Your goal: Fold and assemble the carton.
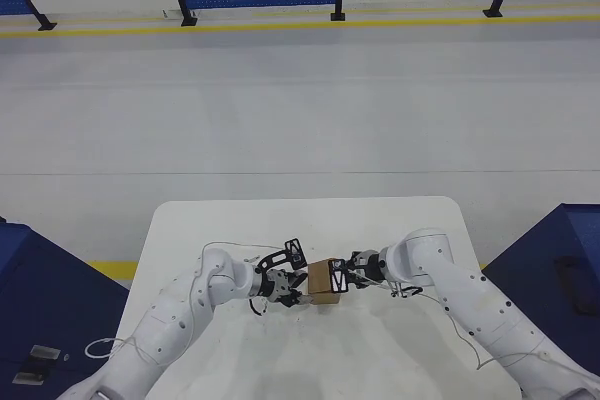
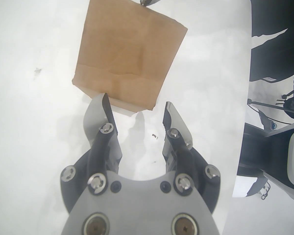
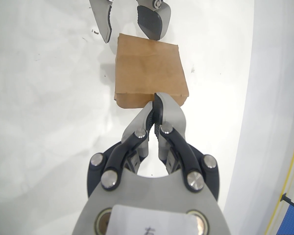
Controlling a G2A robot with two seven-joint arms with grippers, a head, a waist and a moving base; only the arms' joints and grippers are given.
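Note:
A small brown carton (image 1: pixel 323 281) (image 2: pixel 127 52) (image 3: pixel 149 69), folded into a closed box shape, lies on the white table (image 1: pixel 280 225) between my two grippers. My left gripper (image 1: pixel 296 286) (image 2: pixel 136 103) (image 3: pixel 129 31) is open at one side of the carton; one fingertip (image 2: pixel 105 100) touches the carton's edge, and a corner of the box sits between the fingers. My right gripper (image 1: pixel 346 277) (image 3: pixel 156 100) (image 2: pixel 143 1) is shut at the opposite side, its tips pressed against the carton's upper edge.
Blue units stand off the table on the left (image 1: pixel 25 290) and the right (image 1: pixel 570 260). The table's rounded edge (image 3: pixel 237 123) runs close beside the right arm. Bare tabletop extends on the far side of the carton.

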